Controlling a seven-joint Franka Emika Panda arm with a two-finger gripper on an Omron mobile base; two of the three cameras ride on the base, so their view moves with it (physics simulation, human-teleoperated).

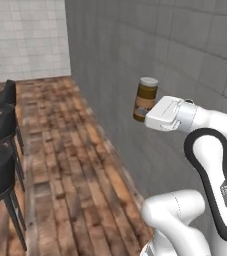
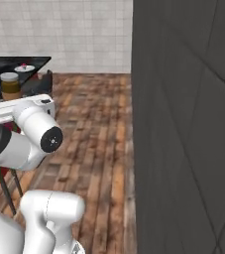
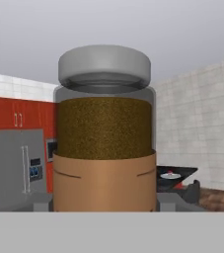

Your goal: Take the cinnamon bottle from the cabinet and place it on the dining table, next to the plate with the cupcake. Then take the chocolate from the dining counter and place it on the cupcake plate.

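The cinnamon bottle (image 1: 146, 96) is a glass jar with a grey lid, brown powder and a tan label. My gripper (image 1: 145, 114) is shut on its lower part and holds it upright in the air beside a dark grey wall. In the hand view the cinnamon bottle (image 3: 103, 143) stands very close, between my fingers. From the right base view the bottle (image 2: 10, 85) shows just above my hand. The black dining table (image 2: 0, 67) lies far ahead to the left, with the small white cupcake plate (image 2: 25, 68) on it, also visible as the plate (image 3: 170, 174) past the bottle. The chocolate is out of view.
A tall dark grey wall (image 1: 185, 50) runs along my right side, close to the arm. Black chairs (image 1: 0, 165) stand by the table at the left. Open wooden floor (image 1: 65, 150) lies between. A steel fridge (image 3: 19, 168) and red kitchen fronts are far off.
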